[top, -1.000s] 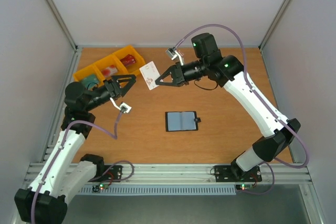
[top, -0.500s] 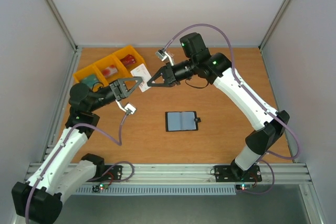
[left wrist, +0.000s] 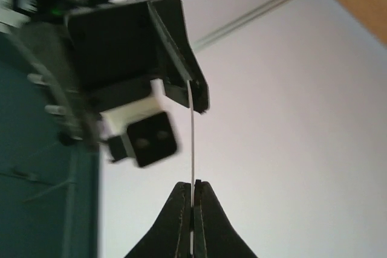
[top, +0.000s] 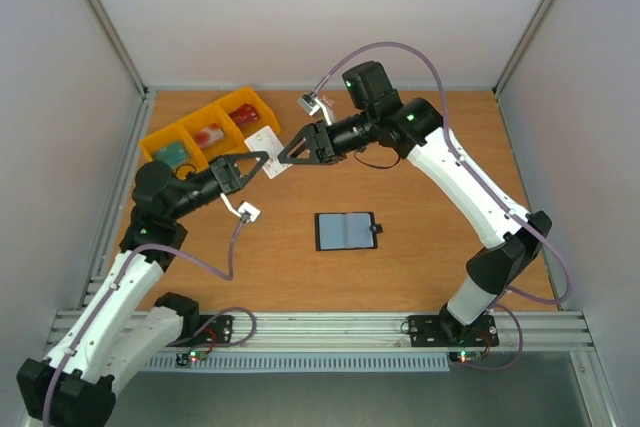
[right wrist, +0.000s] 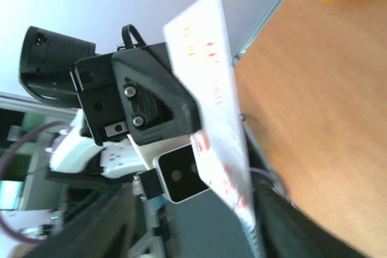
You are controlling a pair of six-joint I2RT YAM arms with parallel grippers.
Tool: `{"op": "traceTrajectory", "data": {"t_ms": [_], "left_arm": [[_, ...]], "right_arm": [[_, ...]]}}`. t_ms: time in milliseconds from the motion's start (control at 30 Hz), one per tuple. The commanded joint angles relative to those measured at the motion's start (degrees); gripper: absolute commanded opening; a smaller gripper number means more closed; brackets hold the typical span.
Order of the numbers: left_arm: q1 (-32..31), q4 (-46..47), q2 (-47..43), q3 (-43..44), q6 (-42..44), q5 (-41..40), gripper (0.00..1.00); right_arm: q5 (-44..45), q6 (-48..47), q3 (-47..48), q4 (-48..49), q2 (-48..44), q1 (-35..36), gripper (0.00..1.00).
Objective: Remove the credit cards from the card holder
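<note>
The left pincer (top: 262,158) is clamped tight on one edge of a white card (top: 265,137) with red print, holding it above the table (top: 300,277) at 11 o'clock from the holder (top: 346,230). The right pincer (top: 284,155) meets the same card from 3 o'clock with its jaws opening, one on each side of the card. The holder lies open and flat near the table centre, well apart from both pincers, with yellow bins (top: 243,100) at 10 o'clock.
</note>
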Motion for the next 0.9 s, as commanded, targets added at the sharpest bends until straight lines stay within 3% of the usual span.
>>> {"op": "traceTrajectory", "data": {"t_ms": [0, 33, 67, 133, 333, 467, 667, 767, 867], "left_arm": [[-0.9, -22.0, 0.0, 4.6, -2.3, -13.5, 0.00], [-1.1, -27.4, 1.2, 6.7, -3.6, -18.1, 0.00], [-1.4, -32.3, 2.5, 9.1, -5.2, -22.6, 0.00], [-1.7, -41.9, 7.2, 15.3, -12.9, -32.5, 0.00], [-1.5, -61.6, 31.6, 41.9, -43.3, -57.1, 0.00], [0.4, -69.5, 46.5, 58.5, -58.7, -60.2, 0.00], [5.8, -76.1, 61.8, 72.2, -68.0, -62.5, 0.00], [7.9, -74.5, 66.3, 74.2, -70.3, -63.9, 0.00], [8.7, -66.9, 67.4, 70.2, -70.0, -65.0, 0.00]], "right_arm": [[9.6, -3.9, 1.4, -4.1, -3.5, -1.9, 0.71], [13.1, -4.5, 1.0, -4.9, -4.5, -2.5, 0.89], [16.8, -5.4, 0.7, -6.2, -5.5, -2.9, 0.97], [24.7, -7.5, 0.5, -8.6, -7.2, -3.6, 0.98], [33.7, -9.9, -1.2, -12.0, -9.2, -4.2, 0.99], [34.9, -9.8, -2.5, -12.0, -9.7, -4.2, 0.99], [37.1, -10.8, -2.9, -14.0, -10.9, -4.3, 0.99], [37.4, -11.0, -3.6, -13.6, -11.1, -4.5, 0.99], [36.9, -10.8, -3.7, -12.9, -10.4, -4.5, 0.99]]}}
